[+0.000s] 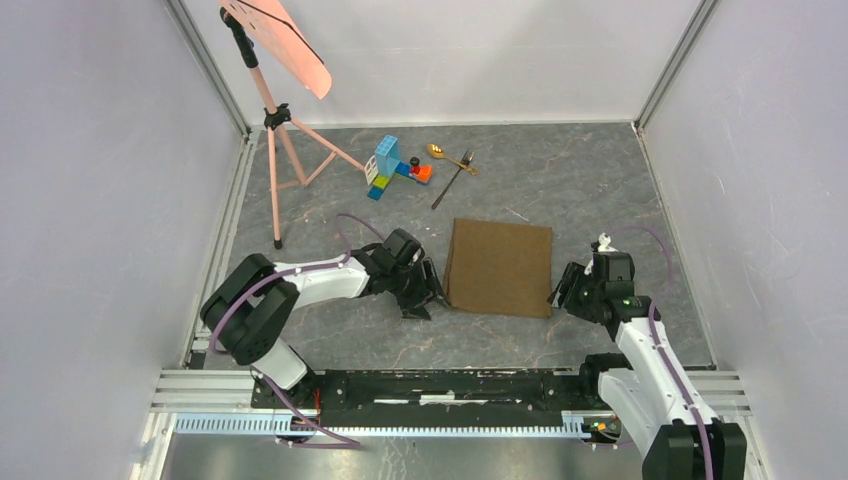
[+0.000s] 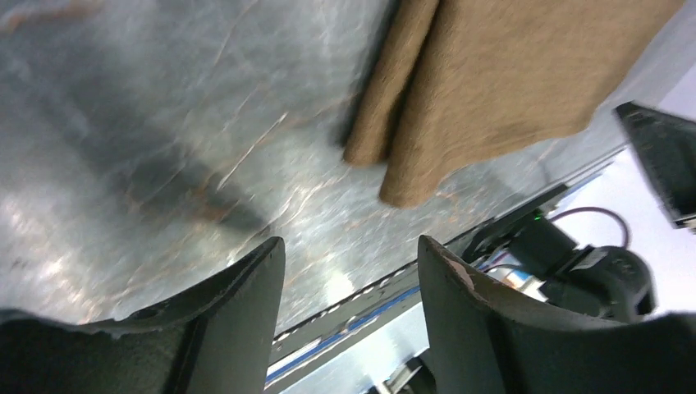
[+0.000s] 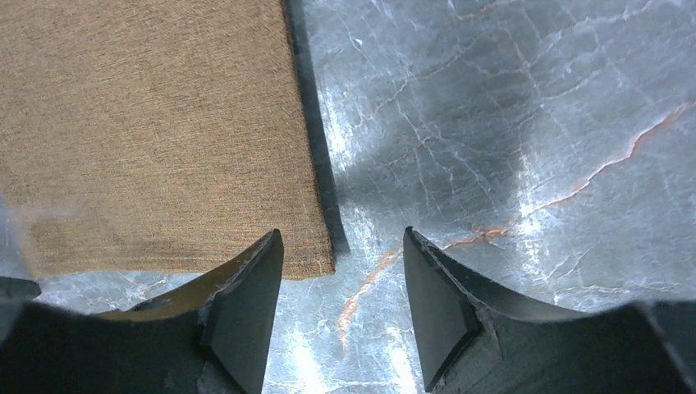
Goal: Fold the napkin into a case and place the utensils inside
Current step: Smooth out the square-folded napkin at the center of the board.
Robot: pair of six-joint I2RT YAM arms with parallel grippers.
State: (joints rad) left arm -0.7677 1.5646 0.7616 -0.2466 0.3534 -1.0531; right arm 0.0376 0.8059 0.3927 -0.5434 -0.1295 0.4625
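The folded brown woven napkin (image 1: 500, 268) is seen flat on the grey marbled table (image 1: 600, 180), flanked by both arms. The left gripper (image 2: 351, 254) is held open and empty just off its left edge. The right gripper (image 3: 343, 246) is likewise spread and empty at its near right corner. The small gold spoon (image 1: 440, 153) and thin dark fork (image 1: 453, 180) are found well beyond, close together, beside coloured toy blocks (image 1: 390, 168) and a pink tripod (image 1: 275, 150).

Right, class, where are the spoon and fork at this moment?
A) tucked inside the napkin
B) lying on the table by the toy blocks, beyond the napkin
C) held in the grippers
B: the spoon and fork lie on the table beside the toy blocks, apart from the napkin.
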